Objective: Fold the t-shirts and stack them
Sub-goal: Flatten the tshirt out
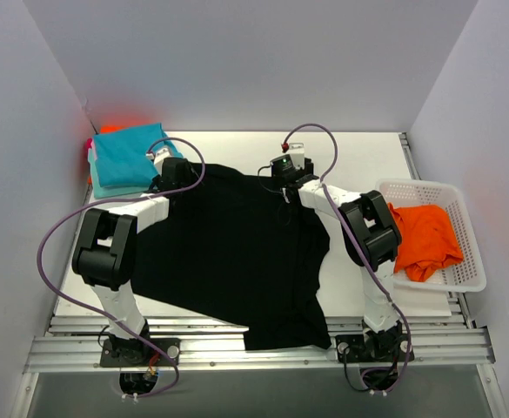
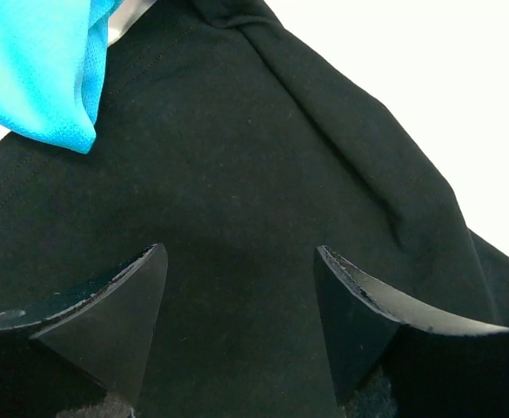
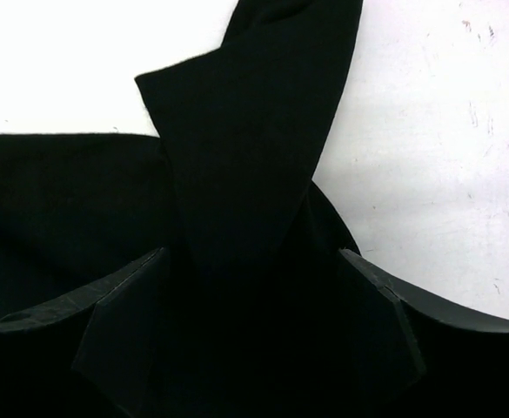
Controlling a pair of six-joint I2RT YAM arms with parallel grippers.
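Most likely a robotics lab test cell, not a home or a shop. Plain white panels box in a white table on three sides. A left arm and a right arm, both black and white, are bolted to bare aluminium rails at the near edge, with purple cables looping loose. A white lattice basket sits at the right.

Teal shirt: cut off by the top and left edges of the left wrist view. Shirts beneath it: hidden but for pink, orange-red and pale teal edges. Orange shirt: left margin behind the right arm. Black shirt at the right tool: black on black, contact indiscernible.
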